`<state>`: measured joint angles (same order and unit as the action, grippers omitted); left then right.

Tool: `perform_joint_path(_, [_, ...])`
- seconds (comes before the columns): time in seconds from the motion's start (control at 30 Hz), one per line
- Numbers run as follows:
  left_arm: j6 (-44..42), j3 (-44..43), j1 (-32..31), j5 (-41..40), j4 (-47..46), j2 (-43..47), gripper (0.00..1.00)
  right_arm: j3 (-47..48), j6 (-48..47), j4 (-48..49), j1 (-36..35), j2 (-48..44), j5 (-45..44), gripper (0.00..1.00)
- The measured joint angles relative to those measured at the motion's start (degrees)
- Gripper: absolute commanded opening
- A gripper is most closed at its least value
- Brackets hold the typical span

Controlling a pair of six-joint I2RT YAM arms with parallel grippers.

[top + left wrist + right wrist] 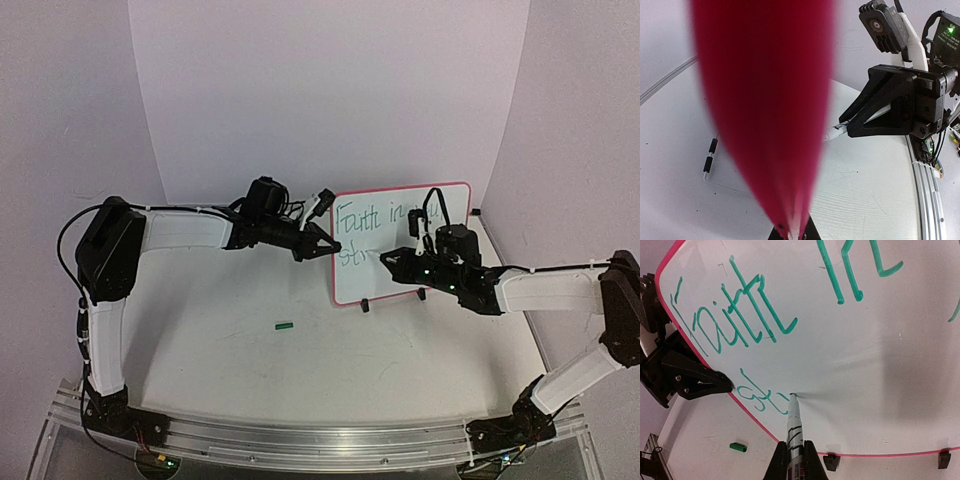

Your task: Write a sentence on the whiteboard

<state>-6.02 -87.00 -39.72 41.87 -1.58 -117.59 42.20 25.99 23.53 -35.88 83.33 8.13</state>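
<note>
The whiteboard (352,285) with its red-pink rim stands upright on two black feet at mid-table. My left gripper (326,245) is shut on its left rim, which fills the left wrist view as a red blur (765,100). On the board, the sentence (735,315) in green reads "Faith in" on the top line, with more lettering cut off or hidden behind the right arm. A second line begins "st" (757,396). My right gripper (794,454) is shut on a white marker (795,427), and its tip touches the board just right of the "st".
A small green marker cap (285,325) lies on the table in front of the board's left side. The board's black feet (831,462) rest on the white table. A curved white backdrop closes in the back and sides.
</note>
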Motion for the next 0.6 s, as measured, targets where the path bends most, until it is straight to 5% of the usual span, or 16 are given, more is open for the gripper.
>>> perform_joint_path(0.6, [-0.04, 0.00, -0.07, 0.04, 0.00, 0.02, 0.00, -3.96, -0.18, 0.73, 0.25, -5.10, -1.35, 0.00])
